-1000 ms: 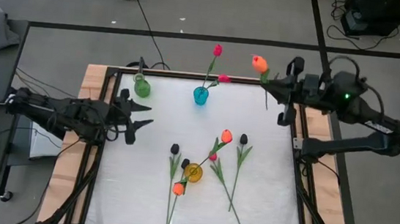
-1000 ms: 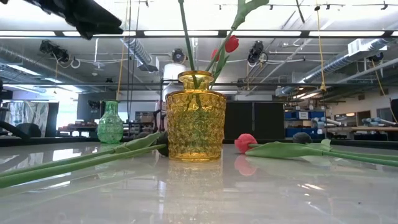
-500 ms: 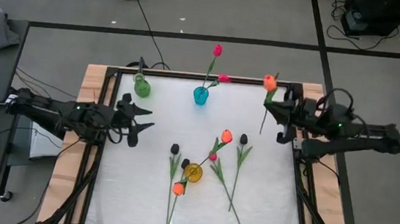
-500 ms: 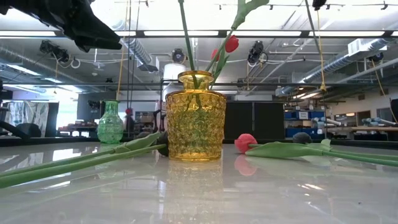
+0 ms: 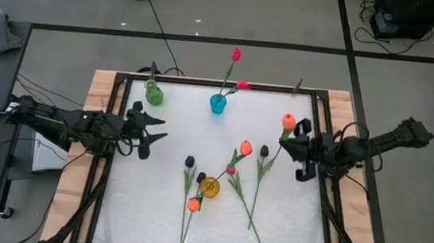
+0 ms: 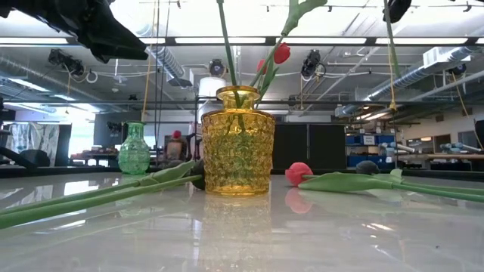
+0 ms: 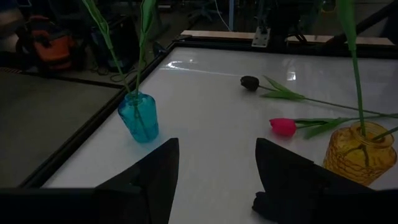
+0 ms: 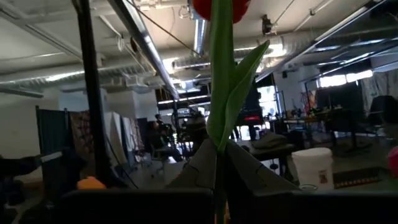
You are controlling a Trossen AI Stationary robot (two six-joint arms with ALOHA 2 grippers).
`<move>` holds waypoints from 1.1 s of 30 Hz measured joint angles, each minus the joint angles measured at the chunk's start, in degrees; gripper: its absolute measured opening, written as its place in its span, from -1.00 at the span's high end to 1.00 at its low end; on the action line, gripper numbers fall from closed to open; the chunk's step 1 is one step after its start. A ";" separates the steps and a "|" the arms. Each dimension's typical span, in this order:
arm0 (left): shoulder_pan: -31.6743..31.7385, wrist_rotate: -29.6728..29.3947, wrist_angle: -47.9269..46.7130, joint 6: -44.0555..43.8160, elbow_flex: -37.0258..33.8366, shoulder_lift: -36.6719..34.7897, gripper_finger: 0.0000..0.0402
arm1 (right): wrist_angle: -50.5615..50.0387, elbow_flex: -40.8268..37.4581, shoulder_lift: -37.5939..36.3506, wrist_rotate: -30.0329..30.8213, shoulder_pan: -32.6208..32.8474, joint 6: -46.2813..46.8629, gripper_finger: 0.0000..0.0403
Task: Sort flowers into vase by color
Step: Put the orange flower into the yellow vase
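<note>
My right gripper (image 5: 288, 147) is over the table's right part, shut on an orange tulip whose bud (image 5: 288, 122) stands above the fingers. My left gripper (image 5: 151, 127) hangs open above the table's left side and holds nothing. A yellow vase (image 5: 210, 187) near the middle holds stems, two with orange buds (image 5: 245, 148). A blue vase (image 5: 217, 103) at the far edge holds two pink tulips (image 5: 235, 55). A green vase (image 5: 153, 94) stands left of it. Black tulips (image 5: 263, 151) and a pink one (image 7: 283, 126) lie flat on the table. My right gripper pinches the orange tulip's green stem (image 8: 219, 146) between its two fingers, just below a leaf and well under the bud. The fingers come about level from the table's right side and lie across the stem. The tulip stands roughly upright, lifted clear of the table.
The table has a dark raised frame (image 5: 320, 115) and wooden side boards (image 5: 97, 86). Loose tulips lie around the yellow vase, their stems running toward the near edge. Bare white surface (image 5: 160, 212) shows at the near left and between the vases.
My right gripper has come down from above the far right corner toward the near edge and inward over the table, turning its wrist and carrying the orange tulip, which stays pinched and roughly upright. The left gripper has kept still.
</note>
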 joint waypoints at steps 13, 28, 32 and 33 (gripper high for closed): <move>0.02 -0.61 -0.03 0.00 0.00 0.08 -0.08 | 22.43 3.26 27.07 12.66 8.42 -8.33 0.90; 0.02 -0.66 -0.04 0.21 0.00 0.11 -0.08 | 34.44 21.08 49.89 16.57 9.85 -16.78 0.90; 0.02 -0.68 -0.04 0.46 0.00 0.11 -0.08 | 35.91 24.89 52.96 17.15 9.85 -14.04 0.90; 0.02 -0.68 -0.04 0.48 0.00 0.11 -0.08 | 36.16 25.65 53.62 17.23 9.84 -14.16 0.90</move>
